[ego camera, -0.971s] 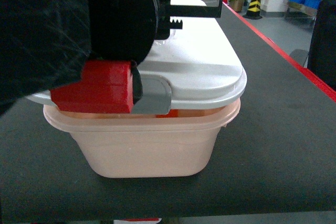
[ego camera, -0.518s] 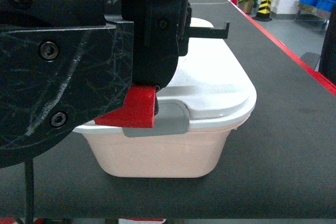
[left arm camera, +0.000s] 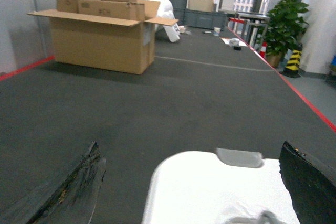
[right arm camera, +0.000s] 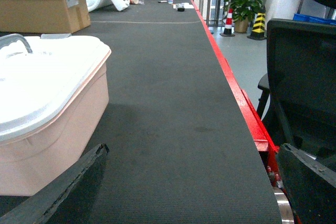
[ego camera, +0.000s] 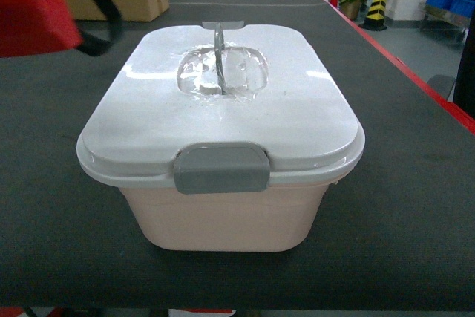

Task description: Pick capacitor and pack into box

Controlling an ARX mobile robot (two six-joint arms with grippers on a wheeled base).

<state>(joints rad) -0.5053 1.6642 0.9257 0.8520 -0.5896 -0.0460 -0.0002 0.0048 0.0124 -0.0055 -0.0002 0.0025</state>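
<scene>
Box [ego camera: 223, 217] lidded, long axis away from robot. Left gripper [left arm camera: 189, 182] above lid's [ego camera: 223, 109] far end, jaws spread, empty; right gripper [right arm camera: 189, 192] beside, released.

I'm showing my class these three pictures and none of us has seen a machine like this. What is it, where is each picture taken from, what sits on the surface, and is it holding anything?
It is a wheeled robot with two arms. One camera looks forward from its head; one rides on each wrist. On the dark table stands a pink box, its white lid on, with a grey clip and handle. Cardboard cartons sit further back. The left gripper and right gripper both stand open, holding nothing.
</scene>
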